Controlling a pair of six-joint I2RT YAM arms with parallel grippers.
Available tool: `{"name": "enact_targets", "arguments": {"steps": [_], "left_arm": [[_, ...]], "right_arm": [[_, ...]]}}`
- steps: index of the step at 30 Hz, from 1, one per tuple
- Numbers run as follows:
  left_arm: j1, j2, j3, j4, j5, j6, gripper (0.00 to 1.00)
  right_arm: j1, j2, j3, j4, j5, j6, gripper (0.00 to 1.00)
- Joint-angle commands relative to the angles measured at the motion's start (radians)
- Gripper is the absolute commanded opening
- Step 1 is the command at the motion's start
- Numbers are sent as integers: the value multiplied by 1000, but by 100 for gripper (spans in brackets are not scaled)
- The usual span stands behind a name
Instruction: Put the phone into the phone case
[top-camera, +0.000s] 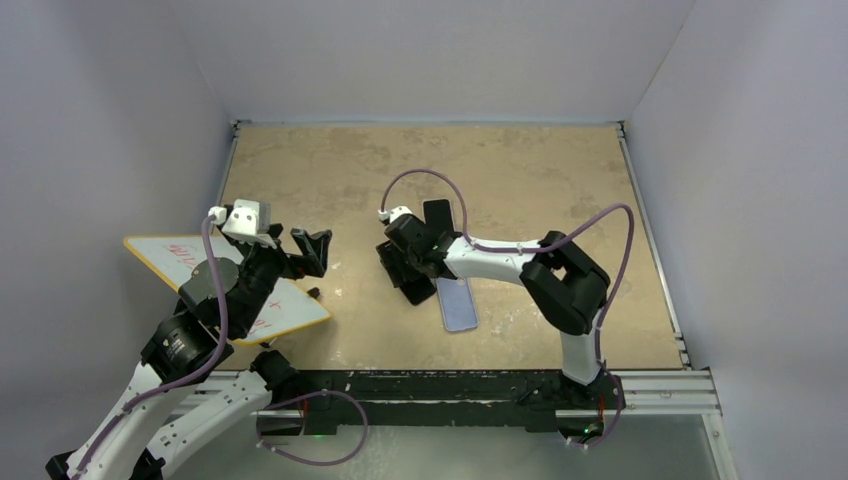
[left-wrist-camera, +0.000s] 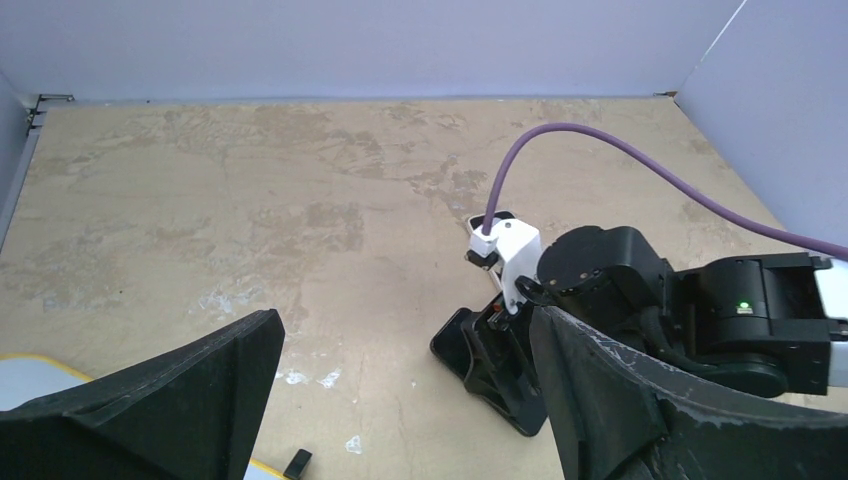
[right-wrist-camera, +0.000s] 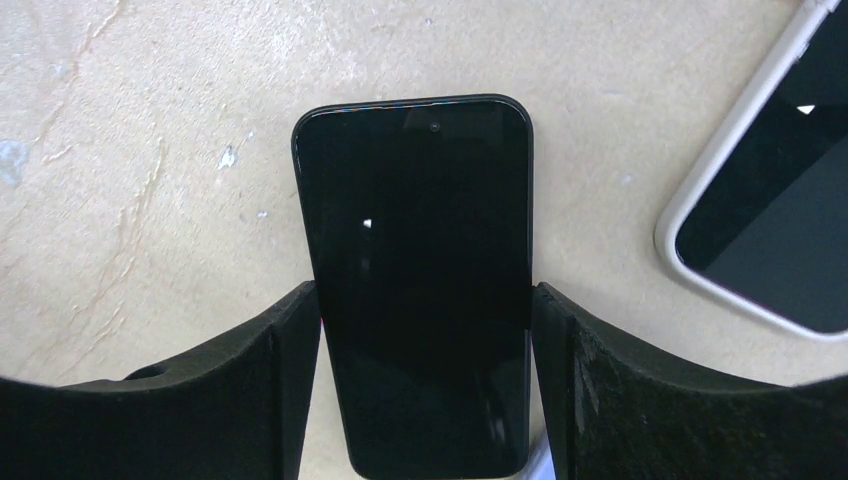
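Observation:
The black phone lies screen-up on the tan table. My right gripper straddles it, with its fingers pressed against both long edges, so it is shut on the phone. The phone case, pale blue, lies flat just right of the phone; its edge shows at the bottom of the right wrist view. My left gripper is open and empty, held above the table left of the phone. In the left wrist view the phone sits under the right gripper.
A white board with a yellow rim lies under the left arm at the table's left. A small black piece sits by its edge. Purple cables arc over the middle of the table. Grey walls enclose three sides.

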Motion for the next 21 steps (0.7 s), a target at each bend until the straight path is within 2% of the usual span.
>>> {"name": "enact_targets", "arguments": {"steps": [1,12,21], "left_arm": [[3,6,-4,10,-6,-21,100],[3,14,-3,12,-4,-16,100],[2,12,-4,13,-2,-14,100]], "right_arm": [[11,-117,-36,38,-4,64,40],[16,-235,-109,33,14,126,37],[16,-316,-101,-147,94,241,37]]}}
